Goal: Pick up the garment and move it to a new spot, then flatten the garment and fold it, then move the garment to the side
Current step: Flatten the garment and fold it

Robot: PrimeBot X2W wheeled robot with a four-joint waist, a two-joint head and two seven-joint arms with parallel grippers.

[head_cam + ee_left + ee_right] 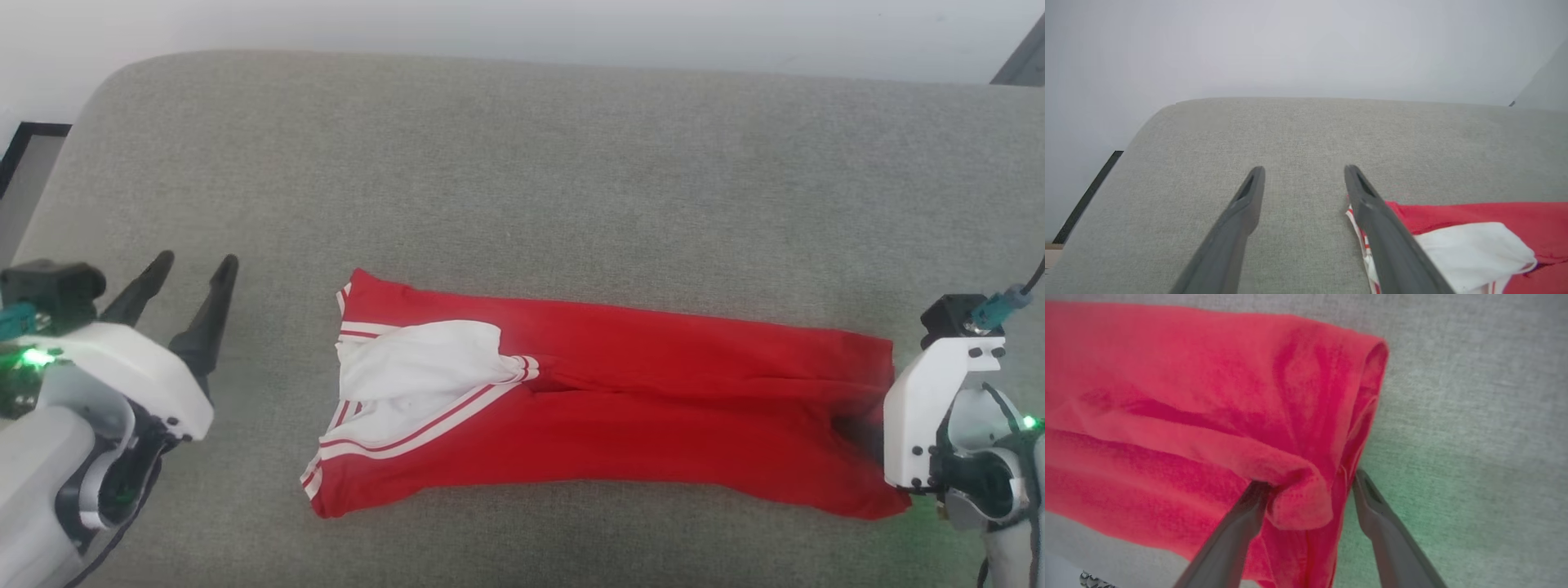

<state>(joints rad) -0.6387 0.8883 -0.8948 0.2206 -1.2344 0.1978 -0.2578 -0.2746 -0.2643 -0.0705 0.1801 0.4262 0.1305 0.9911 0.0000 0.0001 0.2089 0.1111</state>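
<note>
Fingers (214, 306) apart and empty, the left gripper (198, 261) stands just off the garment's (637, 392) sleeve end. The right gripper (1308, 482), also spread, straddles a loose hem fold without pinching it. The folded strip lies flat across the bench's (522, 163) front half, likely awaiting another fold.

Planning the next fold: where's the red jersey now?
Head view: the red jersey lies folded lengthwise on the grey cushion, between the left gripper and the right gripper at its right end.
</note>
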